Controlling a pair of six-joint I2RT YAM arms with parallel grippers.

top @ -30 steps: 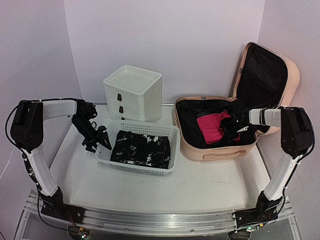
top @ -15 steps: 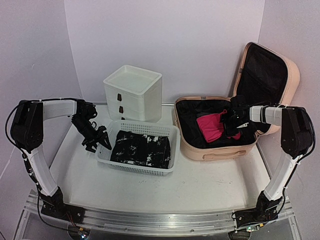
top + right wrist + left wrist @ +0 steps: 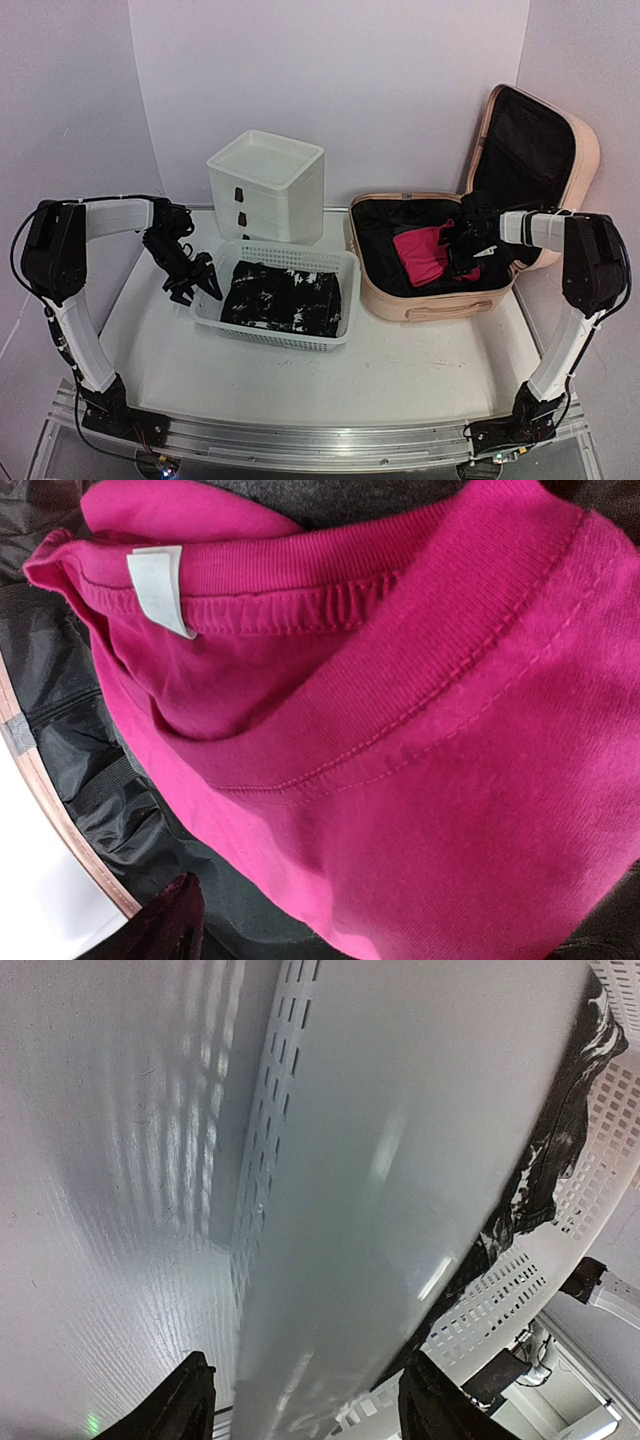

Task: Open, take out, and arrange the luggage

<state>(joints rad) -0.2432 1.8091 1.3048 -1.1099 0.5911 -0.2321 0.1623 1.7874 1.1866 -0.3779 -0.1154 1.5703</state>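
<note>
The peach-pink luggage [image 3: 430,300] lies open at the right with its lid [image 3: 585,160] standing up and black lining [image 3: 90,790] showing. A magenta garment [image 3: 425,255] lies inside it and fills the right wrist view [image 3: 400,730]. My right gripper [image 3: 462,248] is down in the case at the garment's right edge. Its jaws are wide open; one finger [image 3: 175,925] shows and the garment covers the other. My left gripper [image 3: 195,285] is open and astride the left rim [image 3: 380,1160] of the white mesh basket [image 3: 270,337].
The basket holds a folded black-and-white garment [image 3: 285,295], also seen in the left wrist view [image 3: 560,1140]. A white plastic drawer box [image 3: 268,185] stands behind the basket. The luggage's upright lid is close behind my right arm.
My right gripper has shifted slightly up and back inside the case, and the magenta garment has bunched a little. The left arm has not moved.
</note>
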